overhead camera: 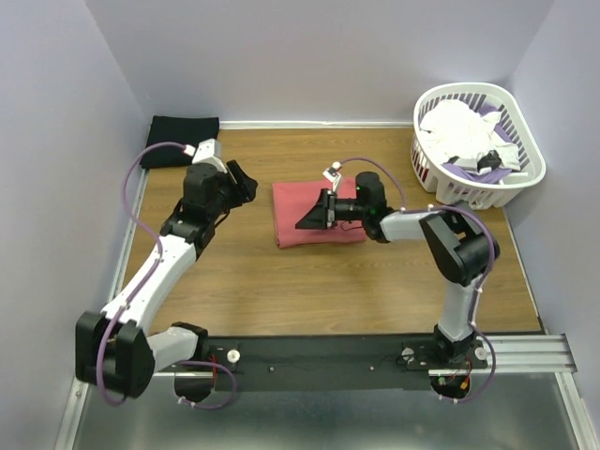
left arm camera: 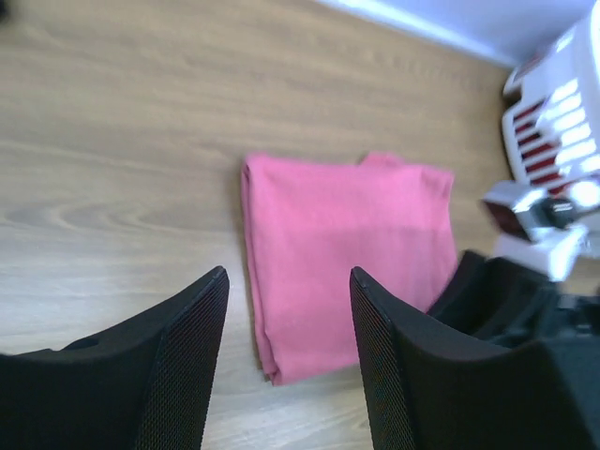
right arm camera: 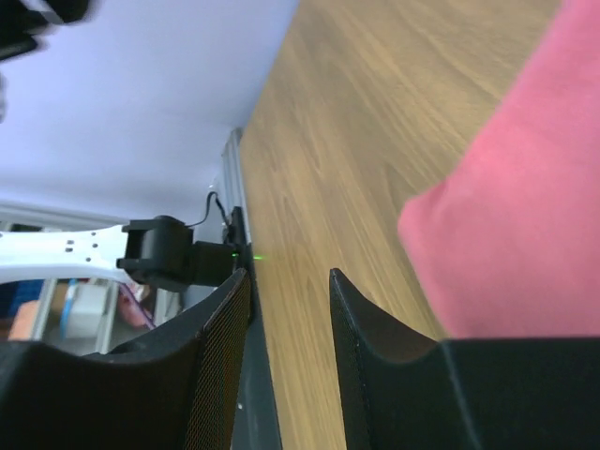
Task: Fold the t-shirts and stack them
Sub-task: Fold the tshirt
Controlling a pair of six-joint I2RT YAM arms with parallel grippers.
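Rail: a black rail (overhead camera: 328,356) runs along the near edge and carries both arm bases. A grey metal sheet (overhead camera: 375,422) lies nearer to me than the rail.
Tabletop: the wood-grain tabletop (overhead camera: 328,291) has planks running left to right and fills the floor of the enclosure.
Left hand: the left hand (left arm camera: 289,277) is over the left half of the tabletop, its fingers spread and nothing between them. It points at the red shirt and is clear of it.
Right hand: the right hand (right arm camera: 289,274) hangs low over the left part of the red shirt. Its fingers are apart with bare wood and the black rail showing in the gap. I cannot tell whether it touches the cloth.
Coral-red t-shirt: the coral-red t-shirt (overhead camera: 286,206) lies folded into a flat rectangle at mid-tabletop, under the right hand.
Black t-shirt: the black t-shirt (overhead camera: 180,141) sits folded in the far left corner against the walls, well apart from the red one.
Basket: a white slatted basket (overhead camera: 433,173) stands in the far right corner, heaped with white and purple laundry (overhead camera: 464,131).
Walls: pale lavender walls (overhead camera: 319,56) close off the left, far and right sides. A white strip runs along the foot of the far wall.
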